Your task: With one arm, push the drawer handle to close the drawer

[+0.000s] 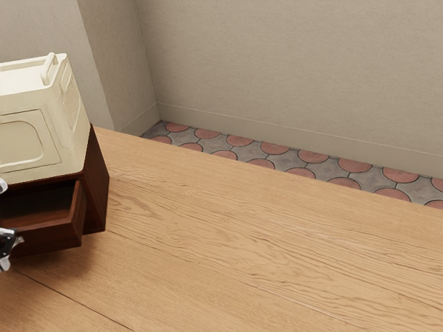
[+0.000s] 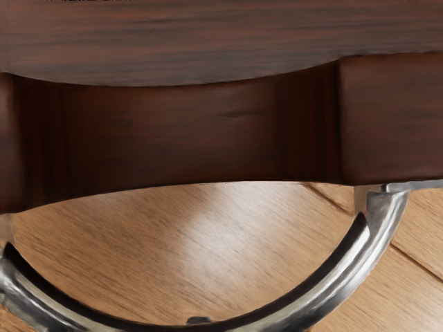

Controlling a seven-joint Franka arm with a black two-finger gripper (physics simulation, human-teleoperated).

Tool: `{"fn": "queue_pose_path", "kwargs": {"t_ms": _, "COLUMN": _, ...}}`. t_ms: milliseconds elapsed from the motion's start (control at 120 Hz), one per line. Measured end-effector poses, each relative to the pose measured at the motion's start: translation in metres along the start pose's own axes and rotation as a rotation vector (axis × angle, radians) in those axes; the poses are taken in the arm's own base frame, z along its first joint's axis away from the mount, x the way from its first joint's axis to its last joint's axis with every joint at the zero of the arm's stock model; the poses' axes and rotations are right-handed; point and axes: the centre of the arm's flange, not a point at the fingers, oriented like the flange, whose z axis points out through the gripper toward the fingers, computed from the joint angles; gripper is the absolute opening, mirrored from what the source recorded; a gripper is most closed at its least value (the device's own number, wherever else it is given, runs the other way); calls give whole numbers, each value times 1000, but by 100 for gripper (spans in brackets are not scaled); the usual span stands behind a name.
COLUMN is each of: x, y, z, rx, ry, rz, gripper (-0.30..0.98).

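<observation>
At the exterior view's left edge, a black and silver part of the gripper [image 1: 8,242] shows against the front of the drawer [image 1: 52,238]. The dark brown drawer stands pulled out of its cabinet [image 1: 97,183], its hollow visible from above. In the wrist view the drawer front [image 2: 173,131] spans the picture, with a scooped top edge. A curved silver handle [image 2: 377,228] arcs out from it over the wooden tabletop. Contact between gripper and handle cannot be made out, nor can the spacing of the fingers.
A cream box-shaped appliance [image 1: 66,117] with a raised handle sits on top of the cabinet. The wooden table [image 1: 249,242] extends toward the exterior view's right. Beyond its far edge lie a tiled floor [image 1: 277,160] and a beige wall [image 1: 297,62].
</observation>
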Motion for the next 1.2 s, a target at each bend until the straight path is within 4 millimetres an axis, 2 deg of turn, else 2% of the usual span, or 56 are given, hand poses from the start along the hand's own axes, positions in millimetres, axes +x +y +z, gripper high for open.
{"fn": "queue_pose_path", "kwargs": {"t_ms": 92, "x": 6, "y": -1, "z": 2, "rx": 7, "ry": 3, "rz": -19, "gripper": -11}}
{"fn": "queue_pose_path", "kwargs": {"t_ms": 575, "x": 43, "y": -1, "z": -6, "rx": 30, "ry": 41, "rz": -82, "gripper": -10}}
{"fn": "queue_pose_path", "kwargs": {"t_ms": 808, "x": 58, "y": -4, "z": -16, "rx": 34, "ry": 71, "rz": -105, "gripper": -10}}
{"fn": "queue_pose_path", "kwargs": {"t_ms": 1200, "x": 94, "y": -2, "z": -22, "rx": 61, "ry": 80, "rz": -128, "gripper": -10}}
